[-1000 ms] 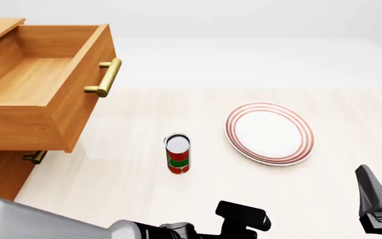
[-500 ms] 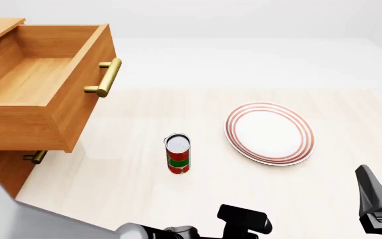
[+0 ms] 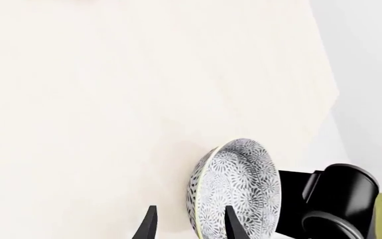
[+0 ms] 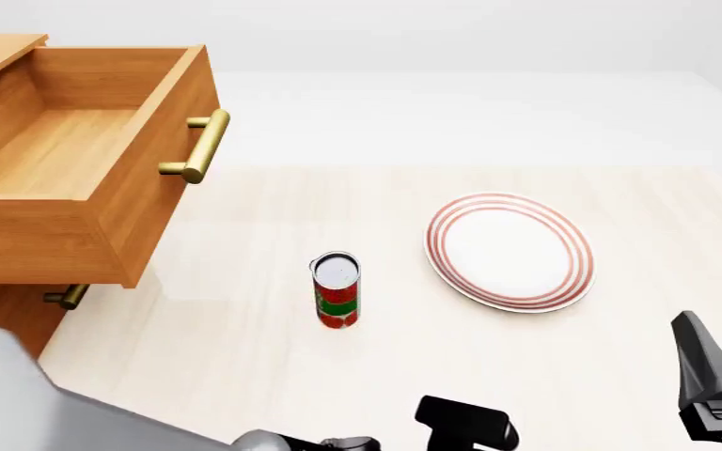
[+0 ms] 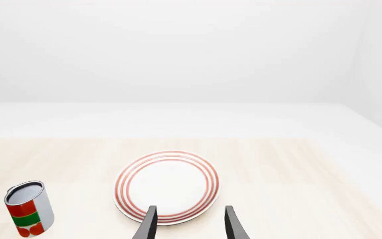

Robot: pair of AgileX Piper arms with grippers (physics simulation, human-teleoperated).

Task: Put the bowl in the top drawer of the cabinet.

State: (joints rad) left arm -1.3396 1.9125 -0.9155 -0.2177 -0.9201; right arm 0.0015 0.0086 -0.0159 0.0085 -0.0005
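Note:
The bowl (image 3: 240, 186), white with dense dark flowers, shows only in the left wrist view, resting on the pale table. My left gripper (image 3: 189, 226) is open and straddles its rim, one finger (image 3: 231, 224) over the bowl's inside and the other outside it. From the front, the left arm's grey-white links and black wrist part (image 4: 468, 423) show at the bottom edge. The top drawer (image 4: 86, 160) of the cabinet (image 4: 4, 329) stands pulled out and holds nothing, brass handle (image 4: 198, 146) forward. My right gripper (image 5: 189, 224) is open above the table, nothing between its fingers.
A flat white plate with red rings (image 4: 510, 250) lies right of centre. A red and green can (image 4: 336, 291) stands upright between plate and cabinet. The lower drawer's handle (image 4: 67, 297) peeks out under the top drawer. The right arm (image 4: 710, 381) sits at the near right corner.
The left arm has sunk lower toward the table's near edge in the front view, its black wrist part sliding down and slightly right. The right arm, plate and can have not moved.

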